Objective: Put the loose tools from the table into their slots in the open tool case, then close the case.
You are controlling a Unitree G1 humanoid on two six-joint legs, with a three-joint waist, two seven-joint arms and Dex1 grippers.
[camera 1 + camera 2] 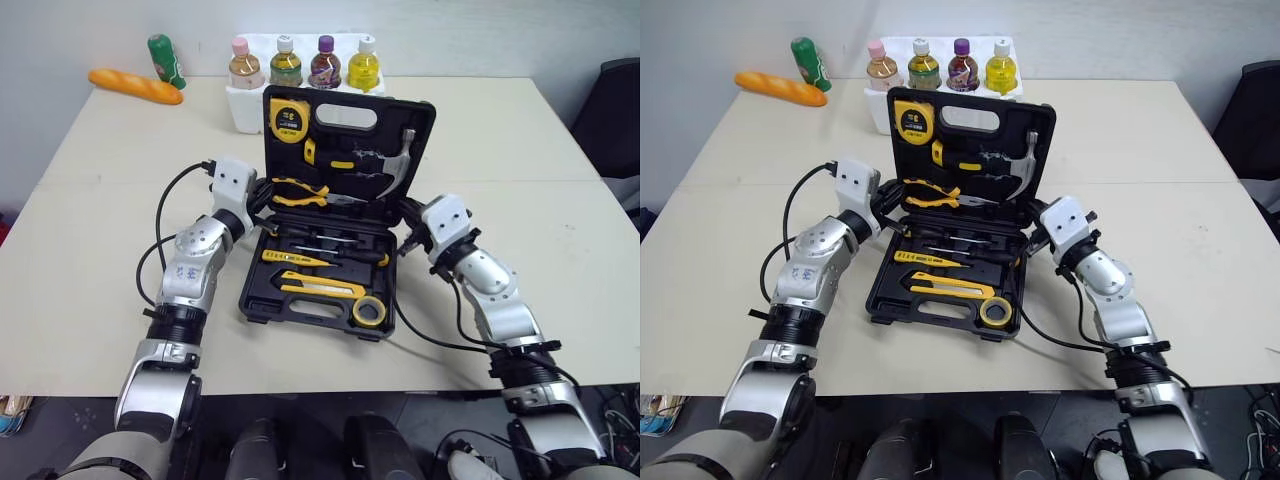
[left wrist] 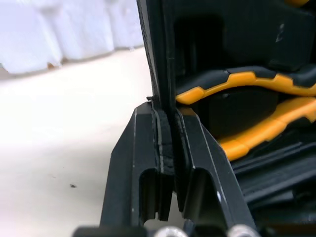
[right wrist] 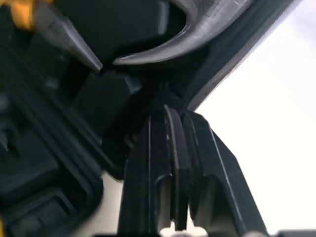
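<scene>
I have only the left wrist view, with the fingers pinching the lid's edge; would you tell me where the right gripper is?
Observer: The right gripper is clamped on the opposite, right edge of the lid, just below the hammer.
Operator: Thank you. How does the lid stand?
Observer: It is open, leaning back from the base.
Operator: Which tools lie in the base?
Observer: Screwdrivers, a yellow utility knife and a roll of tape.
</scene>
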